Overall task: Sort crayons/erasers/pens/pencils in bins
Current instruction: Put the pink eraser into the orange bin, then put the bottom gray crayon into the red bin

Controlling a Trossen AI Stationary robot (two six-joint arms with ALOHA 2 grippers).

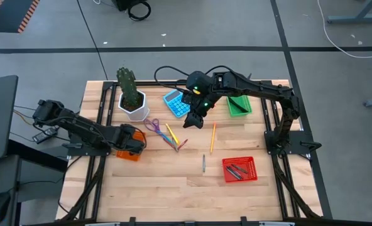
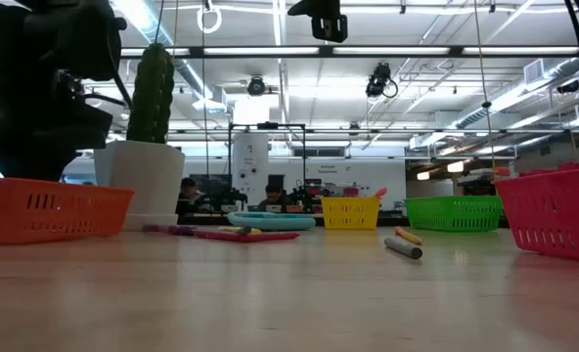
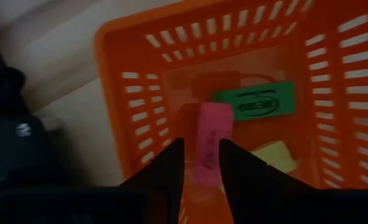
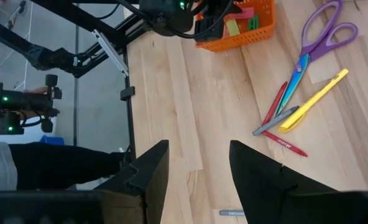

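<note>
While the left end effector [image 3: 199, 165] hangs part open and empty over the orange bin [image 3: 134, 56] — one pink and one green eraser [image 3: 257, 101] inside — the right end effector [image 4: 199, 165] is part open

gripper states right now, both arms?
Left gripper: over the orange bin, part open, empty.
Right gripper: open, empty.

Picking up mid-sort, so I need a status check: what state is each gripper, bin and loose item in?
Left gripper: over the orange bin, part open, empty.
Right gripper: open, empty, above the table.
Orange bin: holds a pink and a green eraser.
Red bin: holds dark pens.
Scissors: closed, flat.
Pencil: loose on table.
</note>
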